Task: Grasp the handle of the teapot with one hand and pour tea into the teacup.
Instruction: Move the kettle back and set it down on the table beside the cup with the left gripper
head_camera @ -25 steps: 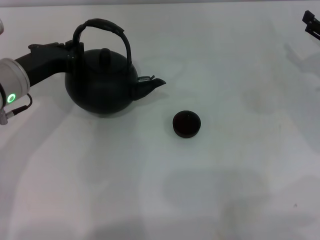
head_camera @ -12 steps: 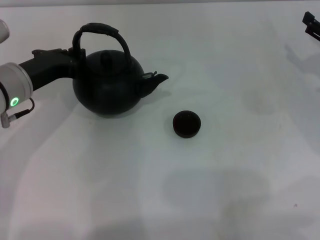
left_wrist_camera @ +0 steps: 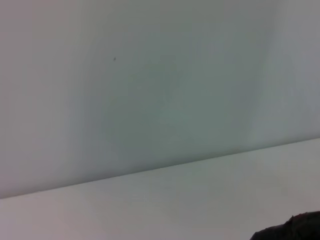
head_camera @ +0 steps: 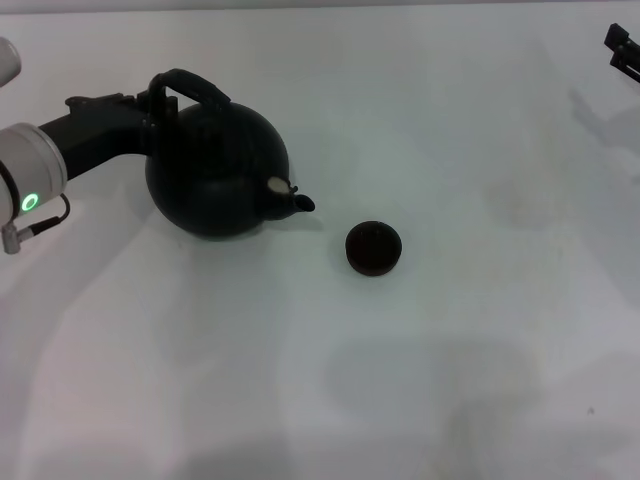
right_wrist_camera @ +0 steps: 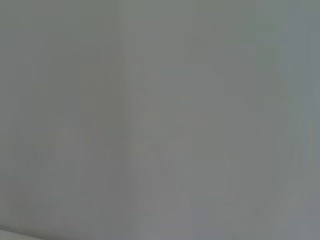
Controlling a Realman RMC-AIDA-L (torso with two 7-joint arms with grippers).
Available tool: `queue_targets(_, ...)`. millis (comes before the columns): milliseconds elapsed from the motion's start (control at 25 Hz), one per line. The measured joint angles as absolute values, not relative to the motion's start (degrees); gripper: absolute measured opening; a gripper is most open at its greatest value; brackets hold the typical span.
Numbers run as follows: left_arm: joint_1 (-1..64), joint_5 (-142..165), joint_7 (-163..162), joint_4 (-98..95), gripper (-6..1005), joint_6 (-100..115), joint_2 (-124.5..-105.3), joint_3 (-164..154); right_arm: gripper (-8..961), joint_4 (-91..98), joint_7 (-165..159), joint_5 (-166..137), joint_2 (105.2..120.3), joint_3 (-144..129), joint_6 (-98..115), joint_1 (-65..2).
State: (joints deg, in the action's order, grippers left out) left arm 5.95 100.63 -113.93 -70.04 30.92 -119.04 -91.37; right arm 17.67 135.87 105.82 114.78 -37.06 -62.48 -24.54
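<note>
The teapot [head_camera: 215, 170] is held tipped by its handle [head_camera: 180, 88] in the left gripper [head_camera: 152, 108], clamped on; spout short of the teacup [head_camera: 373, 247], apart on the table [head_camera: 450, 380]. Pour step judged underway; spout must be brought over cup. Right gripper [head_camera: 622, 48] parked far right, fingers' state can't be told.

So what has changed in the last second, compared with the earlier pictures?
The left gripper, at the handle, has tipped the teapot forward: its spout has swung down toward the teacup and the lid is now turned out of sight. The teacup and the right gripper have not moved.
</note>
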Motion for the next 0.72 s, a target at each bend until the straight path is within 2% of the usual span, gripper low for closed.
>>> queue_targets(160,6.02,100.63,-113.83,-69.99,209,30.98,-119.0,-91.37,870,17.66,135.87,105.85,114.78,-37.09,-62.42,-24.57)
queue_targets(600,5.38,99.2,-112.3,-70.0,383,31.14,-119.0,-91.21,870,17.73,135.87,105.91,114.72,-36.88,-62.37,-24.61)
queue_targets(720,4.6,97.45,-109.54,-70.19,519,31.75,-119.01,-91.36,870,17.75,135.88,105.89,114.7,-36.74,-62.37,-24.54)
